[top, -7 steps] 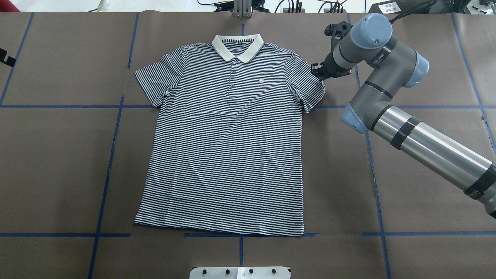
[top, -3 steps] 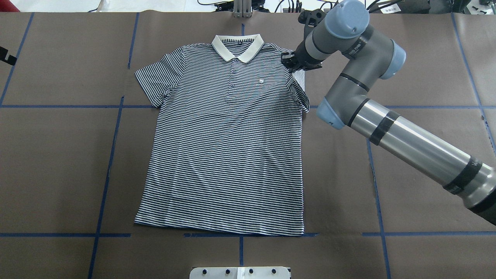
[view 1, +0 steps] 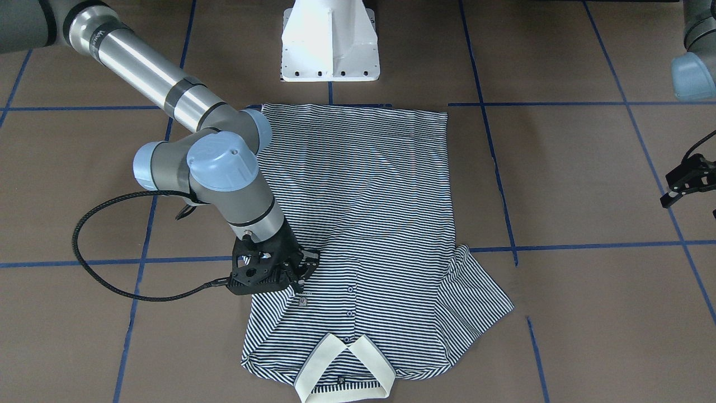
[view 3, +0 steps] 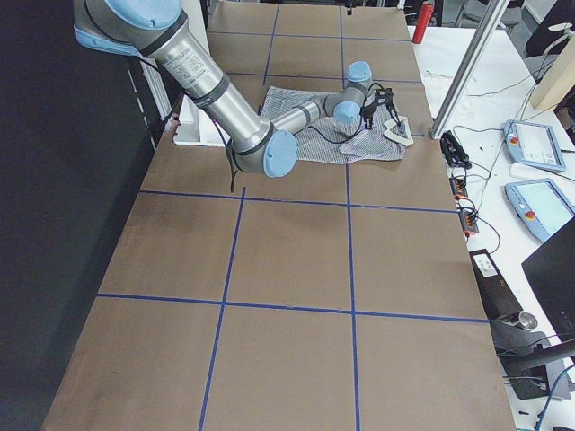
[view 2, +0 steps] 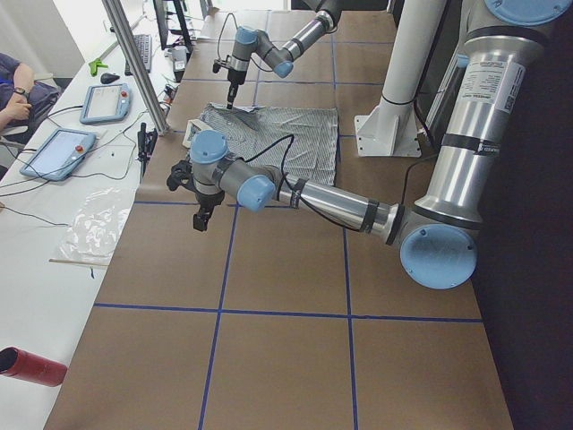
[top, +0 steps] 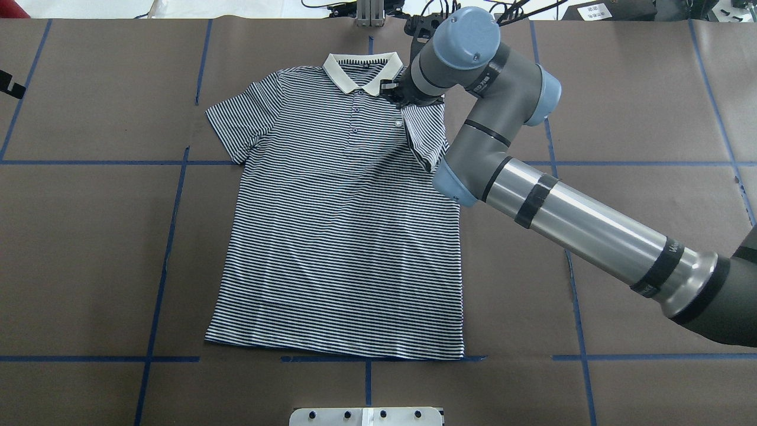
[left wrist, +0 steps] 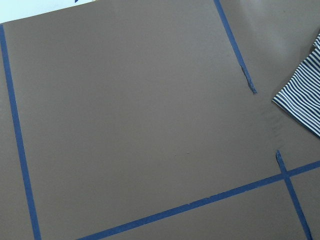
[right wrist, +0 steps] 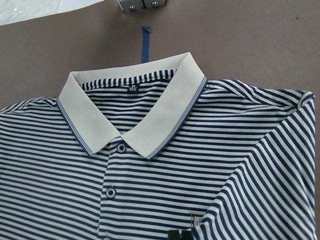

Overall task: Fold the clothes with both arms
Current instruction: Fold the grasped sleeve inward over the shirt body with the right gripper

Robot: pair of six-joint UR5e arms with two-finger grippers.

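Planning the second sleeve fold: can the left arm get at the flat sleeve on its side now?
Probably yes. Only bare table lies between the left gripper and the flat sleeve, and the right arm holds the other sleeve.

Brown table [top: 89,266], blue tape grid [top: 89,358], striped polo shirt [top: 337,236] lying front-up

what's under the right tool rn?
The polo shirt sleeve, folded onto the chest beside the cream collar. The right tool hides the hem it grips.
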